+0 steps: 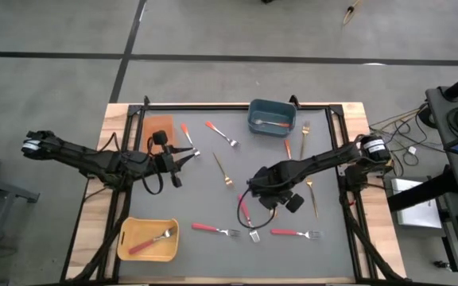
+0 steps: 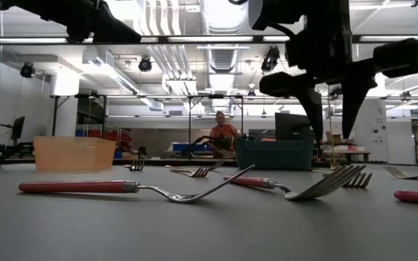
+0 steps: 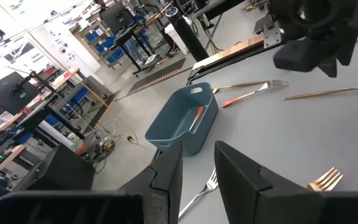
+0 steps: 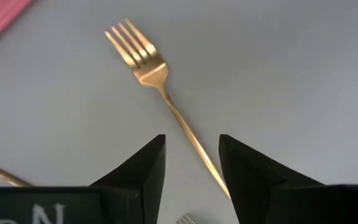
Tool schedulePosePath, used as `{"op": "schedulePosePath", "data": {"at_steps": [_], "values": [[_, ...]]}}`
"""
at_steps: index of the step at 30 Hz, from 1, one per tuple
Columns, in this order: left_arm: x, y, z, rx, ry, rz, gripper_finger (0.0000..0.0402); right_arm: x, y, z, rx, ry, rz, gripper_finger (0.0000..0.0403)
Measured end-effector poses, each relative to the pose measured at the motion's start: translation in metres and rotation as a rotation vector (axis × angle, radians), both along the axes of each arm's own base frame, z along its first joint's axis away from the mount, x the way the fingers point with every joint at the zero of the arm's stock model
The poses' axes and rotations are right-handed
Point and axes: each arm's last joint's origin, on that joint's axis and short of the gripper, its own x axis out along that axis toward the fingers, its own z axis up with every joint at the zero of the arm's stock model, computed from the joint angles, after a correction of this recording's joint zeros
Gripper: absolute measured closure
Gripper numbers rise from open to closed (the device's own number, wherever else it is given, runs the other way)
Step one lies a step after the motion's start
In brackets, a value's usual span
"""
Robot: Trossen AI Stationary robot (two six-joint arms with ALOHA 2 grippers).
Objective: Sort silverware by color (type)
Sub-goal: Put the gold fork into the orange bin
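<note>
Several forks lie flat on the grey mat: red-handled ones (image 1: 213, 229) (image 1: 296, 233) (image 1: 185, 131), orange-handled ones (image 1: 221, 133) (image 1: 288, 147), and thin gold ones (image 1: 304, 131) (image 1: 312, 195). My right gripper (image 1: 250, 188) (image 4: 191, 146) is open and hovers above the handle of a gold fork (image 1: 223, 171) (image 4: 151, 71), fingers pointing down and clear of the table in the low view (image 2: 332, 134). My left gripper (image 1: 189, 157) (image 3: 197, 162) is open over the mat's left part and holds nothing.
A blue-grey bin (image 1: 253, 119) (image 3: 182, 118) at the far edge holds an orange-handled fork. A yellow bin (image 1: 126, 238) at the near left holds a red-handled fork. An orange bin (image 1: 159, 125) stands at the far left. A person sits far behind the table (image 2: 222, 134).
</note>
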Motion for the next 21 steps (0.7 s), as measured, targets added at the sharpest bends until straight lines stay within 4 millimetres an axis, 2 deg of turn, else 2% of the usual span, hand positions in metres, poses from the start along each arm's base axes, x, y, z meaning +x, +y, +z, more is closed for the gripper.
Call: {"op": "schedulePosePath", "data": {"at_steps": [14, 21], "values": [[0.0, 0.0, 0.0, 0.0, 0.001, 0.0, 0.0326, 0.012, 0.003, -0.052, -0.05, 0.157, 0.082, 0.0279], [0.0, 0.0, 0.0, 0.002, 0.001, 0.0, 0.0326, 0.016, 0.004, -0.059, -0.053, 0.143, 0.08, 0.0314]]}}
